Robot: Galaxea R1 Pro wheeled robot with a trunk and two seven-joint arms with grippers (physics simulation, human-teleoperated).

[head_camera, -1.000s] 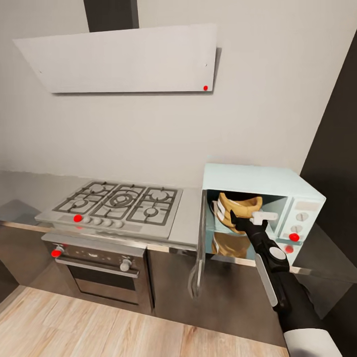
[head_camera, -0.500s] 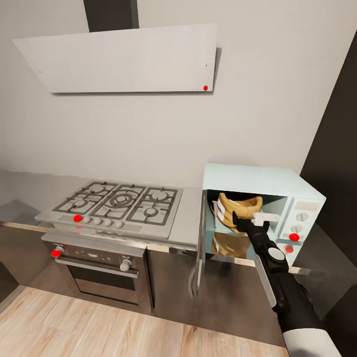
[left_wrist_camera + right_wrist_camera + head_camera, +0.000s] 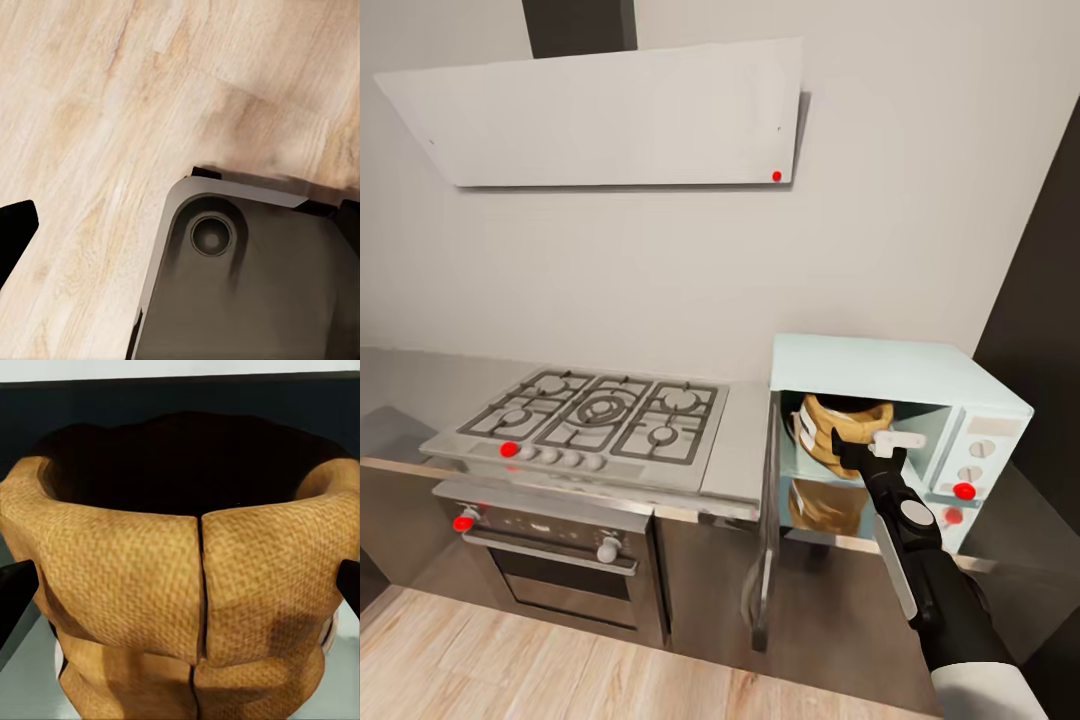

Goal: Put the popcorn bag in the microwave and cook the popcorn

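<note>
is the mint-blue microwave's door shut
No, the pale mint-blue boxy microwave has its dark glass door swung wide open, with the crumpled tan-brown paper popcorn bag visible inside its cavity.

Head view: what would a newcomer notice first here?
The tan bag sitting inside the open mint microwave, on the right of the countertop. The right claw reaches into the opening at the bag. To the left lies a gas hob under a white hood.
</note>
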